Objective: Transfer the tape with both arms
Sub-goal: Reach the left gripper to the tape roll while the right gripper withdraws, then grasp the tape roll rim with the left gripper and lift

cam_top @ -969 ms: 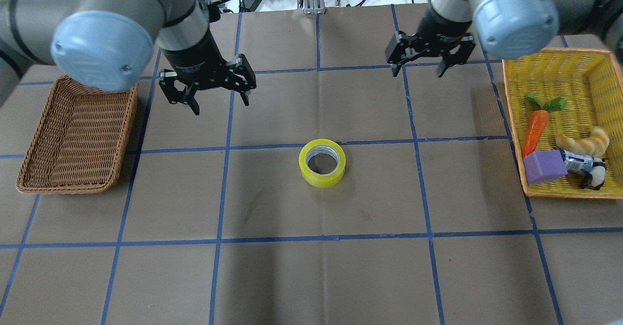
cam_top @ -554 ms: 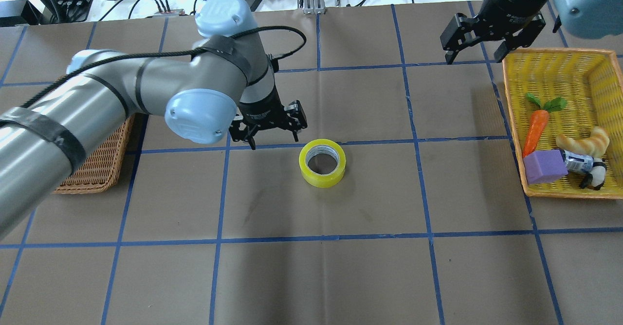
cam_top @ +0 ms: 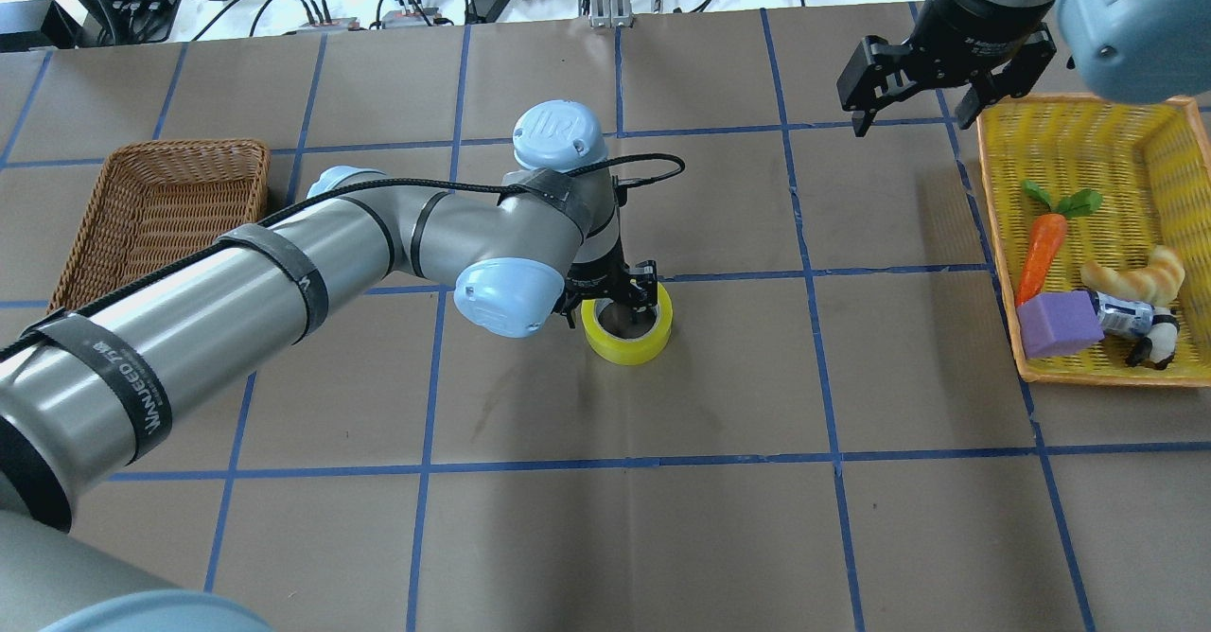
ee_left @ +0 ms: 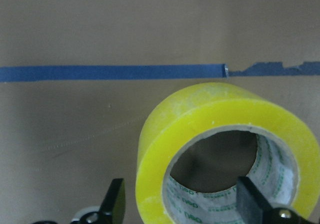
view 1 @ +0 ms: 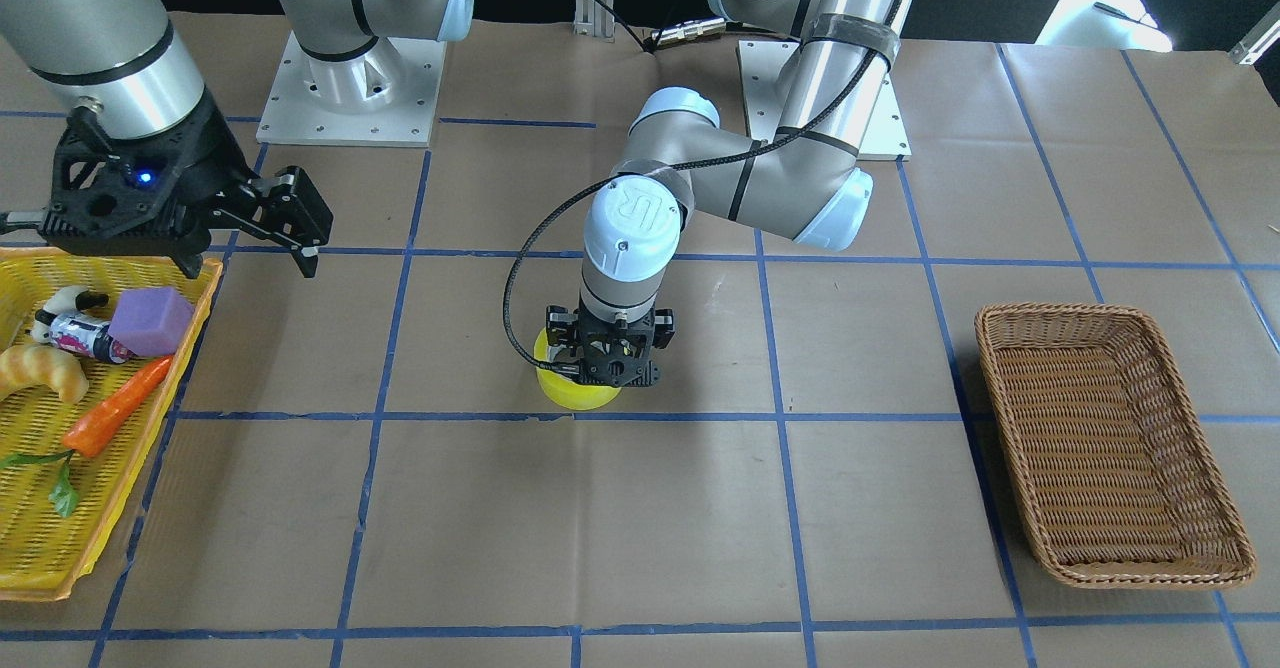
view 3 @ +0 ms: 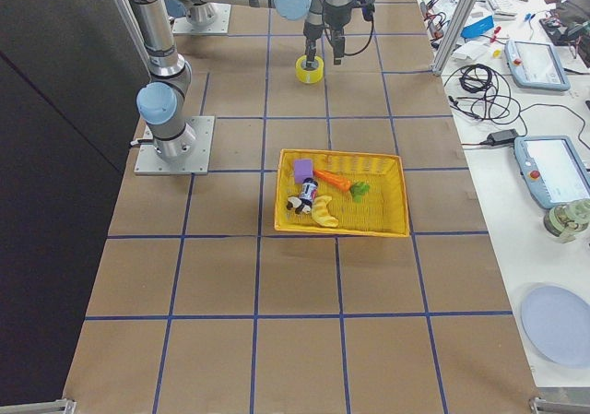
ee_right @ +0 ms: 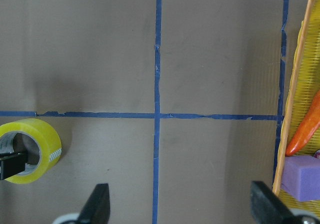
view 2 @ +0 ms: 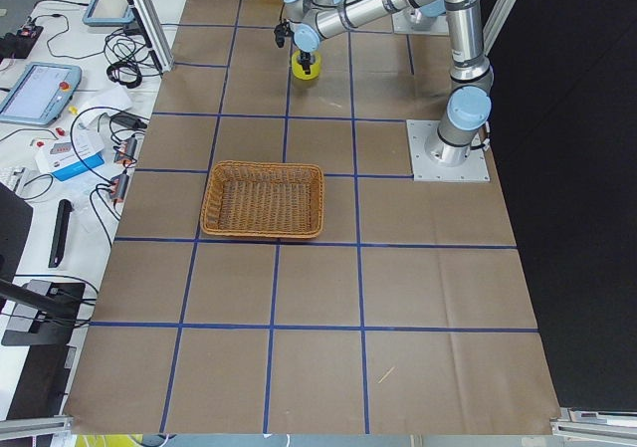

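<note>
1. sitting at the far left of the overhead view, a brown wicker basket [cam_top: 156, 211] rests on the paper-covered table [cam_top: 662, 537], well apart from the tape.
2. the left arm [cam_top: 284, 291] comes in from the lower left and stretches toward the table's middle, its wrist turned straight down.
3. the left gripper [cam_top: 607, 310] is lowered onto the tape [cam_top: 629, 346] with its jaws apart. in the left wrist view one finger [ee_left: 114, 204] stands just outside the roll with a sliver of gap, and the other finger [ee_left: 250, 199] is down inside the core hole. the roll's wall sits between them, not squeezed.
4. the tape lies flat near the middle of the table, hole facing up, just on the robot's side of a blue grid line [ee_left: 110, 73]. its wall is glossy yellow and its inner core pale with print.
5. the right gripper [cam_top: 911, 124] hangs above the table well to the right of the tape, beside the far left corner of the yellow basket [cam_top: 1069, 131] — fingers spread wide, nothing between them.
6. the yellow basket, at the right edge, holds a carrot [cam_top: 1041, 254], a croissant [cam_top: 1140, 277], a purple block [cam_top: 1060, 324] just beside the carrot's tip, and a small black-and-white item [cam_top: 1135, 320] that i cannot identify.
</note>
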You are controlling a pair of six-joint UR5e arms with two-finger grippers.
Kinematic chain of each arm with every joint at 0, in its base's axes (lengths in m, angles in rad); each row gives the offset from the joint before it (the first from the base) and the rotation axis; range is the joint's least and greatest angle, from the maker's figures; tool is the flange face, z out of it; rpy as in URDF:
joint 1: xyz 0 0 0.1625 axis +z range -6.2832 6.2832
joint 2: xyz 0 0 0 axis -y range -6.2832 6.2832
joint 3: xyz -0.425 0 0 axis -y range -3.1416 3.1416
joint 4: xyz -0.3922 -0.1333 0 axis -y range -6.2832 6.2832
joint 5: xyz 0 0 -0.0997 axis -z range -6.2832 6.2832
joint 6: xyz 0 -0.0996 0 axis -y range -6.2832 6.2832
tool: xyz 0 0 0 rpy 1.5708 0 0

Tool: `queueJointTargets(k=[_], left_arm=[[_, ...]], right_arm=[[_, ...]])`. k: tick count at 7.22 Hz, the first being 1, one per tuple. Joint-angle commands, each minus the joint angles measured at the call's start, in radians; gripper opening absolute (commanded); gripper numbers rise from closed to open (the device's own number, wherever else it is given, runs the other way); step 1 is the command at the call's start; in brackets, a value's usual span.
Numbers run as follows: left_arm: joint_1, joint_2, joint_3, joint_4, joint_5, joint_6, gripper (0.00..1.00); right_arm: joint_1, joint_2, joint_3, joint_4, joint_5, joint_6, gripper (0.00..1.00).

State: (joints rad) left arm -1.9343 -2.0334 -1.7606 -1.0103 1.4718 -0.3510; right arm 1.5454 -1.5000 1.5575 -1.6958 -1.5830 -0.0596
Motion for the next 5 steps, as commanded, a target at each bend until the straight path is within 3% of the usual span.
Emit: queueJointTargets(k=[1, 3, 5], left_arm=[[0.0, -0.016, 0.0, 0.007, -0.001, 0.032, 0.03], [0.036, 0.039, 0.012, -0.037, 0.004, 0.072, 0.0], [0.249, 0.224, 0.03, -0.15, 0.007, 0.139, 0.01]], right_arm=[[0.05, 0.003, 0.006, 0.031, -0.015, 0.035, 1.0], [0.039, 0.004, 0.006, 0.033, -0.026, 0.02, 1.0], [0.041, 0.004, 0.006, 0.033, -0.025, 0.018, 1.0]])
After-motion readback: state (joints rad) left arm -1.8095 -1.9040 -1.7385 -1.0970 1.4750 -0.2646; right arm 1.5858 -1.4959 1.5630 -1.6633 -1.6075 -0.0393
